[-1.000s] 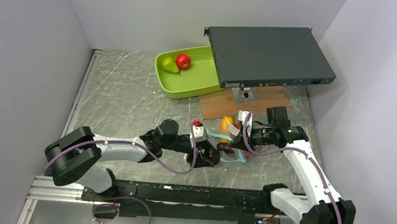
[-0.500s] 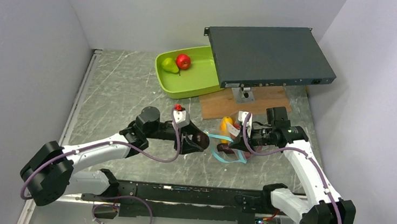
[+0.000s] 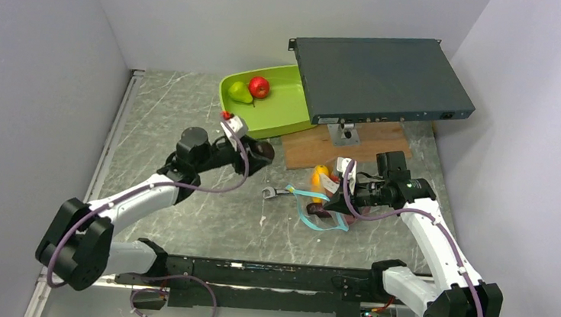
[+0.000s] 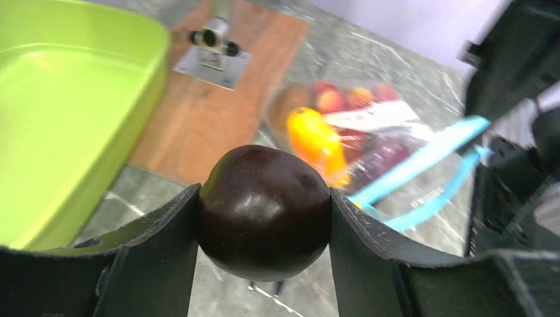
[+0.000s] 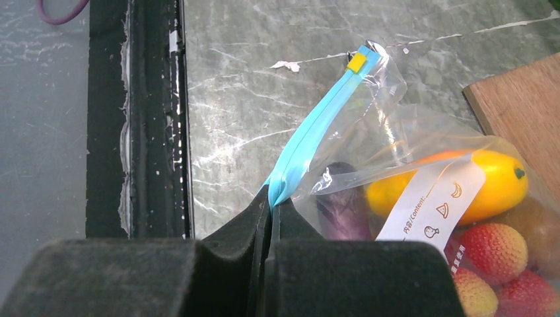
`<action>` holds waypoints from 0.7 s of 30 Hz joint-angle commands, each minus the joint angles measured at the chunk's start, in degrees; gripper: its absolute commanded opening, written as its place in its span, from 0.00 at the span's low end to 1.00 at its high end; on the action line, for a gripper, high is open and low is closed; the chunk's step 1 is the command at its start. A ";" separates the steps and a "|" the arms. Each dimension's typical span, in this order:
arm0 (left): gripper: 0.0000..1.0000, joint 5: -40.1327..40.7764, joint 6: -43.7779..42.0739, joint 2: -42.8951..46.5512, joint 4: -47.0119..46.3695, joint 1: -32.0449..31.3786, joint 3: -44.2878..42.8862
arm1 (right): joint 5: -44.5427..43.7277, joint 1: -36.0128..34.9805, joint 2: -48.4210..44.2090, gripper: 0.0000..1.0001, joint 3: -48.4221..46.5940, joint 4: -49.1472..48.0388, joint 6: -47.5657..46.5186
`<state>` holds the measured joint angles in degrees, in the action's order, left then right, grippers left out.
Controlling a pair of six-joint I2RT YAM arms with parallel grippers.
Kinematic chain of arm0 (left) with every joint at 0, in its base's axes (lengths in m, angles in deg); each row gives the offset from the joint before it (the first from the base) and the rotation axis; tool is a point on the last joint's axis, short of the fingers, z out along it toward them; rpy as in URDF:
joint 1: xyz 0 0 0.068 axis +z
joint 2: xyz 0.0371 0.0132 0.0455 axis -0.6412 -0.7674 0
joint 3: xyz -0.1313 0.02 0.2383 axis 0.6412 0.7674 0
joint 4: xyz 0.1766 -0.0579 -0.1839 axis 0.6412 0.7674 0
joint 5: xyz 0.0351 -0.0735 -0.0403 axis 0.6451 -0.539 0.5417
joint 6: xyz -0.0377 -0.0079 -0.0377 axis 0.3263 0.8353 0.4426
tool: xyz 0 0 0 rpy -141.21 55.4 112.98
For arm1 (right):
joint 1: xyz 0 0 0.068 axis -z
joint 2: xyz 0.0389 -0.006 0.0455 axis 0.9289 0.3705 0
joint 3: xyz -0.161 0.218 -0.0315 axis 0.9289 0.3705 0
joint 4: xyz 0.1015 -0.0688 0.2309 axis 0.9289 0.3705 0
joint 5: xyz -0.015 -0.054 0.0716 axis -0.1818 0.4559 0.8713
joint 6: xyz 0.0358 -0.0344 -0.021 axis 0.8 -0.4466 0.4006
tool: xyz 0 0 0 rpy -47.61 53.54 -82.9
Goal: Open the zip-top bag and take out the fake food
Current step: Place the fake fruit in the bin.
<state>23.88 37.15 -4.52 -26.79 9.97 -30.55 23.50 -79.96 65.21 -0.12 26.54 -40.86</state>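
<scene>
Left claw (image 3: pixel 256 152) is clamped on plum (image 4: pixel 264 211), right claw (image 5: pixel 271 214) on zip-top bag (image 5: pixel 396 119); glossy plum may be squirted out.

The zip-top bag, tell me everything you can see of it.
The zip-top bag is clear, thin, crinkled plastic with a blue zip strip ending in a small yellow tab, and it carries a white printed label. It lies on the marble table, its mouth parted and the two blue edges spread apart. Inside show an orange-yellow mango, a purple eggplant and bumpy red fruits. The right gripper has its jaws shut on the strip.
</scene>
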 commanded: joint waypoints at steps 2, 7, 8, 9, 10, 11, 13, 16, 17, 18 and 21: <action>0.00 5.97 4.77 -6.89 -1.60 6.23 -7.96 | 1.51 -0.02 -1.42 0.00 -0.94 -0.07 -1.45; 0.00 5.53 10.66 -16.39 -1.76 12.11 -15.02 | 1.42 0.01 -1.68 0.00 -0.80 -0.15 -1.41; 0.00 5.71 11.47 -18.08 -1.29 12.68 -16.56 | 1.42 0.01 -1.68 0.00 -0.80 -0.19 -1.41; 0.00 5.80 12.00 -19.72 -0.41 13.21 -18.28 | 1.49 0.01 -1.68 0.00 -0.82 -0.18 -1.41; 0.00 5.95 12.04 -21.39 0.98 13.43 -20.08 | 1.46 -0.02 -1.72 0.00 -0.81 -0.16 -1.44; 0.00 6.58 11.78 -22.92 2.82 13.59 -22.02 | 1.57 0.01 -1.73 0.00 -0.85 -0.15 -1.45; 0.00 7.85 10.86 -25.94 7.70 13.56 -25.86 | 1.66 -0.09 -1.69 0.00 -0.77 -0.22 -1.44; 0.01 10.68 10.11 -29.79 13.60 13.64 -31.02 | 1.66 -0.14 -1.71 0.00 -0.73 -0.14 -1.44; 0.02 12.38 9.74 -31.09 15.77 13.58 -32.72 | 1.68 -0.18 -1.69 0.00 -0.79 -0.23 -1.45; 0.03 13.70 9.50 -32.28 17.93 13.59 -34.55 | 1.68 -0.12 -1.75 0.00 -0.74 -0.22 -1.45; 0.09 17.01 9.01 -35.57 23.54 13.58 -39.44 | 1.67 -0.23 -1.71 0.00 -0.73 -0.16 -1.45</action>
<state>35.29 46.90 -37.26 -11.71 23.67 -63.73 23.50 -79.98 64.58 -0.12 26.54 -40.86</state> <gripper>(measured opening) 0.649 0.009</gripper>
